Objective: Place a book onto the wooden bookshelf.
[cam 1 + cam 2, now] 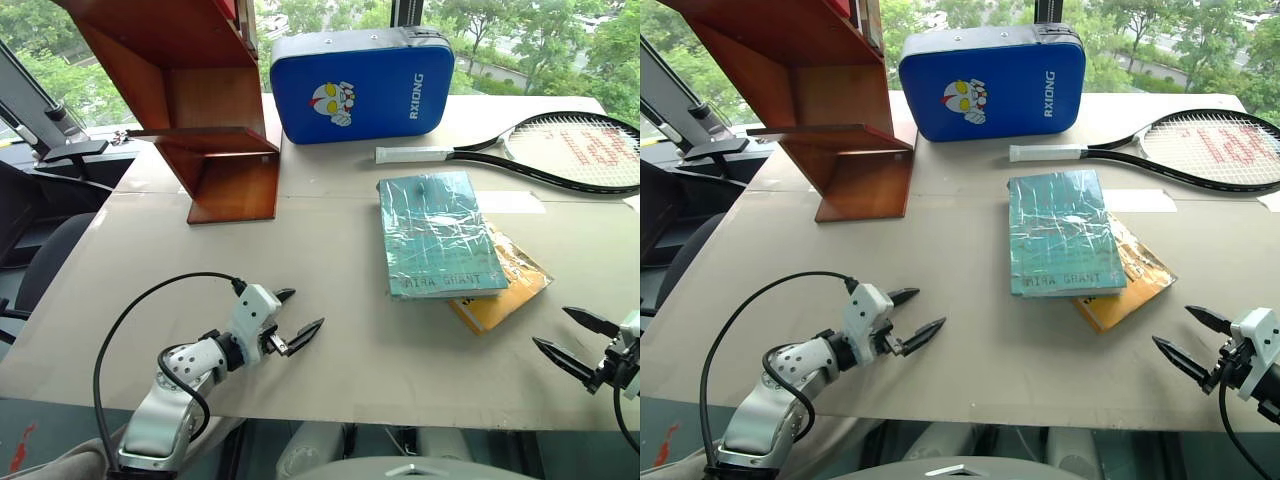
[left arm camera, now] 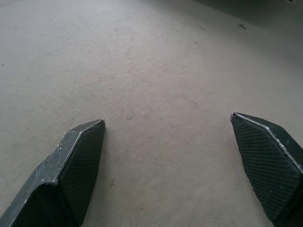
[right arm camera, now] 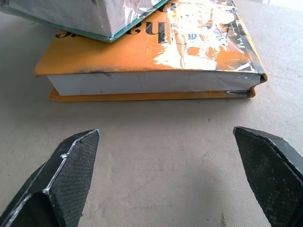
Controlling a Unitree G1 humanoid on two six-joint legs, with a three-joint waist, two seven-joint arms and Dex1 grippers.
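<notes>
The teal-green book (image 1: 437, 232) in crinkled plastic wrap lies flat on the table (image 1: 330, 250), right of centre, resting on an orange-yellow book (image 1: 505, 287). The wooden bookshelf (image 1: 195, 105) stands at the back left, reddish-brown with slanted sides. My left gripper (image 1: 303, 318) hovers open over bare table near the front left, far from the books. My right gripper (image 1: 566, 334) is open at the front right edge, pointing toward the orange-yellow book (image 3: 151, 56), with the teal-green book's corner (image 3: 85, 16) lying on that book; nothing sits between its fingers.
A blue padded case (image 1: 362, 83) with a cartoon face stands at the back centre beside the shelf. A black tennis racket (image 1: 540, 150) lies at the back right. An office chair (image 1: 45, 265) sits off the table's left edge.
</notes>
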